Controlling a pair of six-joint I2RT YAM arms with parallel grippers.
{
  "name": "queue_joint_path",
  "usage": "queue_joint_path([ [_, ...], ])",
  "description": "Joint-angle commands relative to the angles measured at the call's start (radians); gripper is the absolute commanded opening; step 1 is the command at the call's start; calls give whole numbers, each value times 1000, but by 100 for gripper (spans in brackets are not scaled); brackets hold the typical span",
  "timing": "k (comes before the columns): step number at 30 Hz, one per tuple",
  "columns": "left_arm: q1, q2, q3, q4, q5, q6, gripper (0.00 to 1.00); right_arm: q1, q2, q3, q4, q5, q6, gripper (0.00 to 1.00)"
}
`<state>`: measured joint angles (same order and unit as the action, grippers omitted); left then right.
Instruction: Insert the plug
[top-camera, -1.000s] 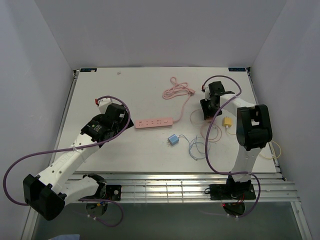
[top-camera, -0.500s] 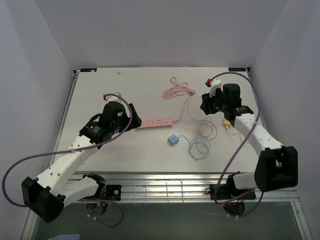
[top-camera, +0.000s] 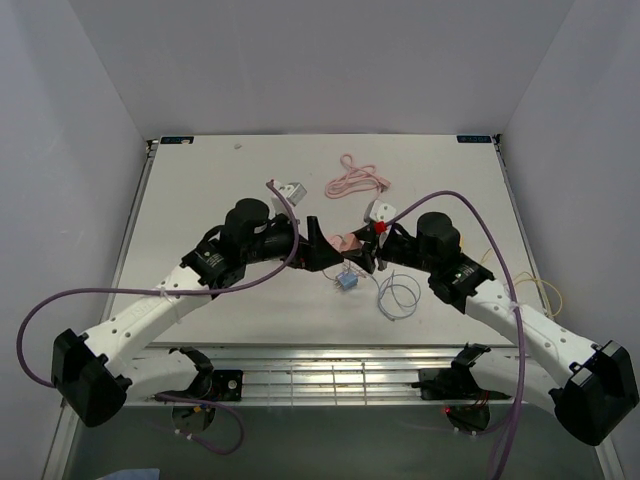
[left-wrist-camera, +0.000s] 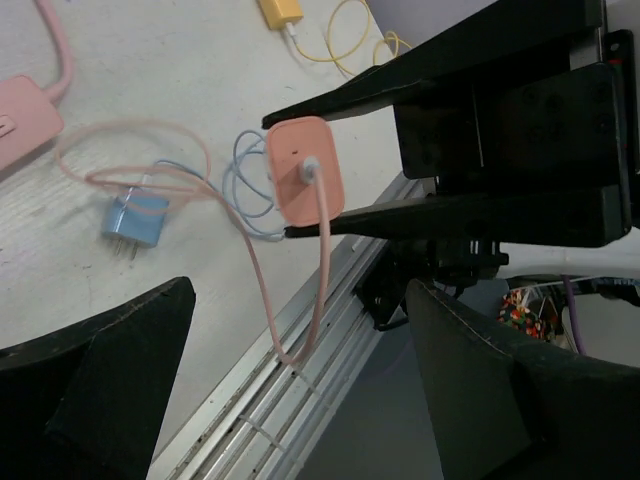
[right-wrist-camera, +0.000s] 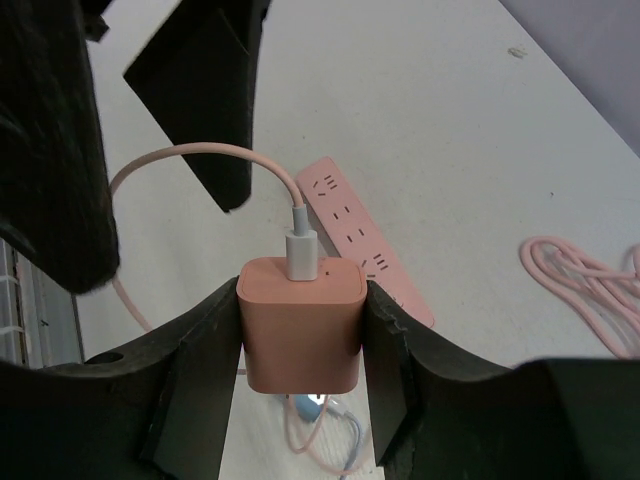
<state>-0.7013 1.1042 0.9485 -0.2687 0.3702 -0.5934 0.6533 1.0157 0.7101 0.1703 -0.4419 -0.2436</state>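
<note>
Pink plug (right-wrist-camera: 302, 325) is clamped in our right gripper (top-camera: 362, 258), raised over the middle of the table (top-camera: 200, 180) near the power strip (right-wrist-camera: 365, 255). Both our arms stretch inward; our left gripper (top-camera: 316, 243) faces it, jaws spread wide.

Plug (right-wrist-camera: 300, 320) is sitting between the fingers of right gripper (right-wrist-camera: 300, 340), above table (top-camera: 200, 180) centre.
Power strip (right-wrist-camera: 365, 255) is lying beneath, seemingly slightly left; small adapter (top-camera: 347, 281) is lying nearer; coiled cable (top-camera: 355, 180) is lying farther back.

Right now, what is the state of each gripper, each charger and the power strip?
pink plug, held above table, cable attached.
right gripper, shut on pink plug.
left gripper, open, empty.
power strip, flat on table, visible sockets empty.
blue charger, loose on table, unplugged.
yellow charger, loose on table.
</note>
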Motion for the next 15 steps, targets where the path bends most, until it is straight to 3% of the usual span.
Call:
queue_joint_path([
  [1,-29,55,65,62,46,27,98,55,-13,3,86,44,-13,28],
  [6,-64,129,96,54,3,26,98,97,9,8,92,78,-23,28],
  [10,-72,155,111,33,-95,9,87,111,6,9,100,77,-34,28],
  [15,-73,119,105,33,-132,-6,85,114,1,5,69,71,-59,28],
])
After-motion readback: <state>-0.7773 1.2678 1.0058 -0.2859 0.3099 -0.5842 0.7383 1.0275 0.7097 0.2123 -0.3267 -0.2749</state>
